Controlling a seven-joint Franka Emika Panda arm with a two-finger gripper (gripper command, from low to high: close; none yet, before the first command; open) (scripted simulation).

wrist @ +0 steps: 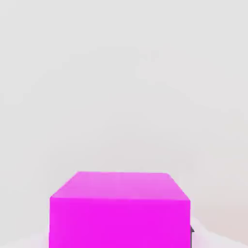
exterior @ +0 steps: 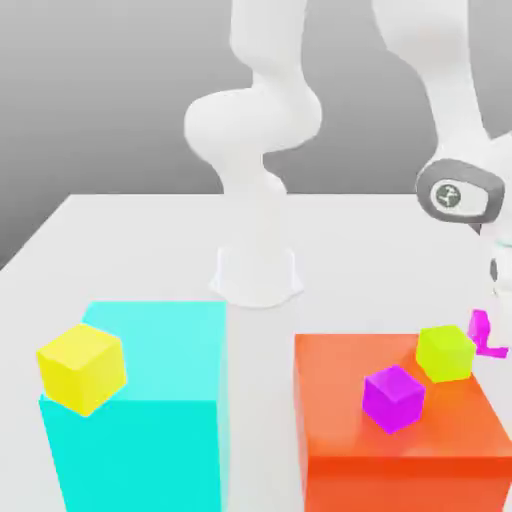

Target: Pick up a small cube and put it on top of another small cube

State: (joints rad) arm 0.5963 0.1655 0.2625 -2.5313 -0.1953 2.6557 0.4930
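The white table (exterior: 120,240) is the biggest thing here, and my arm (exterior: 255,130) rises from its round base in the middle, loops upward and comes back down on the exterior view's right.

Two big blocks sit on the table toward the front. The cyan block (exterior: 160,400) is on the exterior view's left and the orange-red block (exterior: 400,470) on its right, with a strip of table between them.

A yellow cube (exterior: 82,367) rests on the cyan block at its front left corner, turned so that one edge faces the camera. On the orange-red block a lime-yellow cube (exterior: 446,352) stands near the far right corner. A purple-magenta cube (exterior: 393,398) sits just in front of it, toward the middle of the block, and the two look close to touching.

The bright pink piece just beyond the lime-yellow cube, at the far right edge of the orange-red block, is part of my gripper. It is at the gripper's lower end. In the hand view this pink part (wrist: 118,208) looms very close, against a pale surface — I cannot tell whether my gripper is wide, narrow or closed.
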